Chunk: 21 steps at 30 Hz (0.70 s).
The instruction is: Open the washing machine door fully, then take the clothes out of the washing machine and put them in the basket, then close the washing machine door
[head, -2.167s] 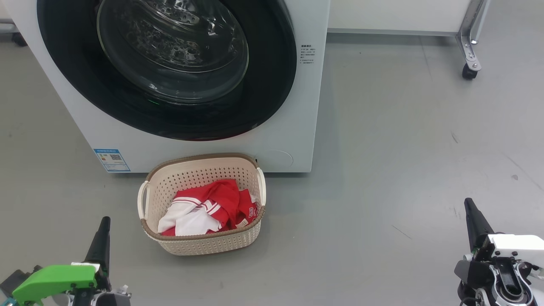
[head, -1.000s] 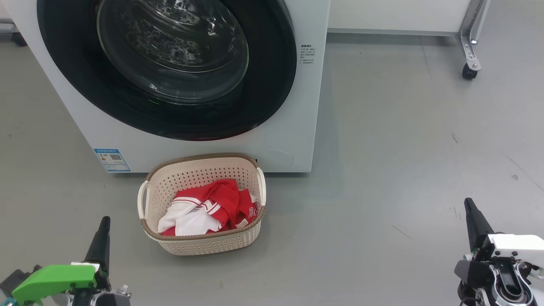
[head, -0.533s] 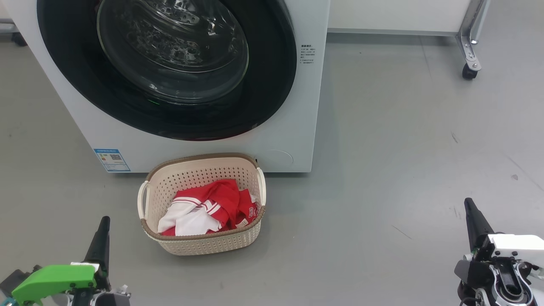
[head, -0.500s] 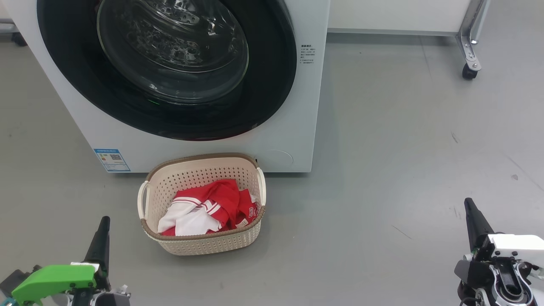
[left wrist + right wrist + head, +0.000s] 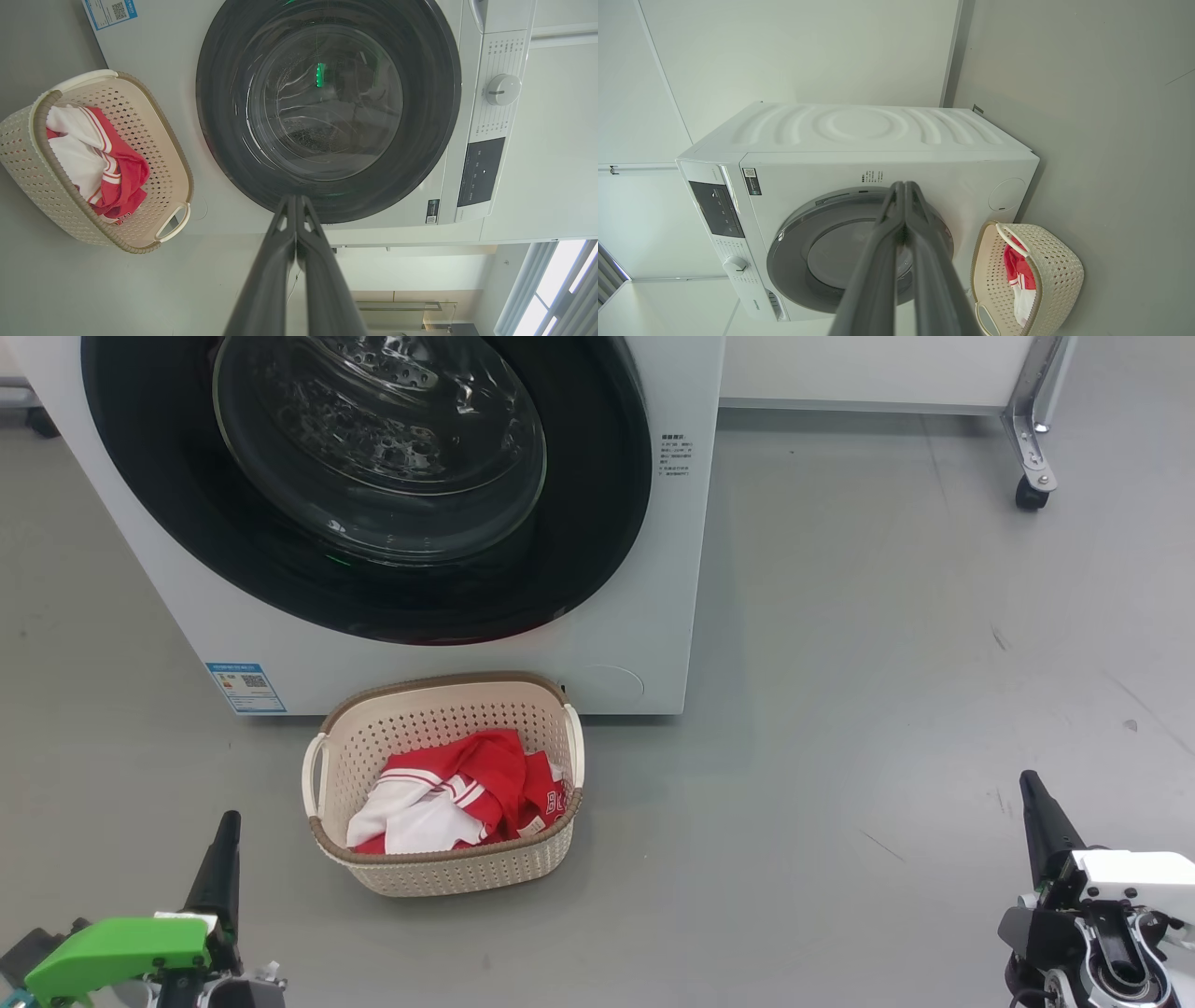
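Note:
The white washing machine [image 5: 644,569] fills the upper left of the head view, and its washing machine door [image 5: 597,495] with the glossy black rim lies flush against the front. On the floor just before it stands the cream basket [image 5: 448,882], holding the red and white clothes [image 5: 457,793]. Low at the left, my left gripper [image 5: 227,821] is shut and holds nothing. At the lower right my right gripper [image 5: 1029,780] is shut and holds nothing too. Both wrist views look past pressed-together fingers [image 5: 294,205] [image 5: 903,186] at the washing machine [image 5: 472,140] [image 5: 878,135], its door [image 5: 434,93] [image 5: 794,242] and the basket [image 5: 28,163] [image 5: 1059,284].
Grey floor [image 5: 887,663] spreads to the right of the washer. A metal leg on a castor [image 5: 1030,493] stands at the upper right under a pale cabinet. The control panel and dial [image 5: 502,89] sit beside the door.

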Tool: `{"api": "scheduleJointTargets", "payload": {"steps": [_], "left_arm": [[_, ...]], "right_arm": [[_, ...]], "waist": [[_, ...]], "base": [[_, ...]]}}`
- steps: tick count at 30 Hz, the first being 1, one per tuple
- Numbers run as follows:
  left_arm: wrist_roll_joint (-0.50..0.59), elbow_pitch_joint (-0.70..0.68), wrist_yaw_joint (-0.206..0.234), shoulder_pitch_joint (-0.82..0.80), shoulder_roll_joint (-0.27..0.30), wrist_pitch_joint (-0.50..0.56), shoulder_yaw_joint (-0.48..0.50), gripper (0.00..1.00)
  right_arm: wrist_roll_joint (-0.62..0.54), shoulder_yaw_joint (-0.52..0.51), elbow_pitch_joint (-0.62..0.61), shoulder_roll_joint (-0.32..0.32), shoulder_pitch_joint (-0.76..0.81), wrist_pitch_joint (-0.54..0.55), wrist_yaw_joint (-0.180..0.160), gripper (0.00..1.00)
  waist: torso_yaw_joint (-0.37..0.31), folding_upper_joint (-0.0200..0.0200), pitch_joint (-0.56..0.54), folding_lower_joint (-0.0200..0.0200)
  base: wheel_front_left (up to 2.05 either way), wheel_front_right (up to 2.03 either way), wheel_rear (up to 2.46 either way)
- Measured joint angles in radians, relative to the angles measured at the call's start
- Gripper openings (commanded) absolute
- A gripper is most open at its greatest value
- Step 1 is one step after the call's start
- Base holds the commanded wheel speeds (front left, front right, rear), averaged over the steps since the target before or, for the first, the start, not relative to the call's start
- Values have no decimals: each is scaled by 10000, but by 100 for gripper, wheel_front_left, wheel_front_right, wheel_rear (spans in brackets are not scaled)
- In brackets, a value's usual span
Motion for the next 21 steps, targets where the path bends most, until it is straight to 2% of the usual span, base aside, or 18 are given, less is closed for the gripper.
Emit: {"api": "scheduleJointTargets", "payload": {"steps": [21], "left_arm": [[0,-4,0,-1,-2,2,15,0]], "right_arm": [[0,0,-2,0,0,0,0,0]], "waist": [[0,0,0,0]], "base": [[0,0,0]]}}
